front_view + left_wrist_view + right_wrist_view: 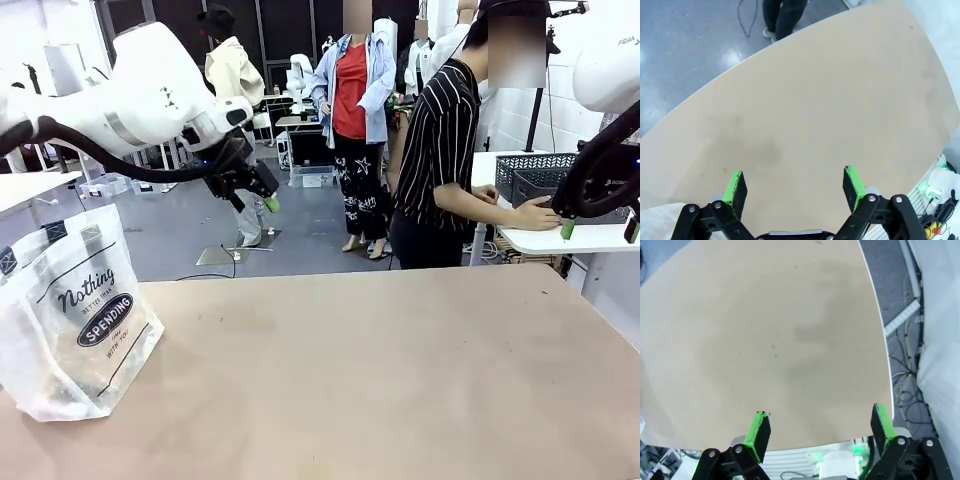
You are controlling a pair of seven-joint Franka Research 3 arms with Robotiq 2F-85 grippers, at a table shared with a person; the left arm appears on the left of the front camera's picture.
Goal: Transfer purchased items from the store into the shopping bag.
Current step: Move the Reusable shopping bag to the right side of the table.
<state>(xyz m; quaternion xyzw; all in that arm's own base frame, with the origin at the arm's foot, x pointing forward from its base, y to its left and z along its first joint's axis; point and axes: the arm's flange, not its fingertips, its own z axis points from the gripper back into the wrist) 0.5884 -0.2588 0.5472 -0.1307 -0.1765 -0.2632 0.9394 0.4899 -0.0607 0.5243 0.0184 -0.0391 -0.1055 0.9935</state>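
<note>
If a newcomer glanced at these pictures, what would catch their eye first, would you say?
Probably the shopping bag, standing alone at the near left of the bare table. Next, the left end effector hanging open above the table's far left, and a person beyond the far edge with hands at a dark basket on a side table.

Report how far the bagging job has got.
The bagging looks done: the shopping bag stands at the table's left end, contents unclear. In hand: the person's hand rests at a dark basket on the white side table behind. The left gripper and right gripper hang open, holding nothing. Left: no transferring that shows.
</note>
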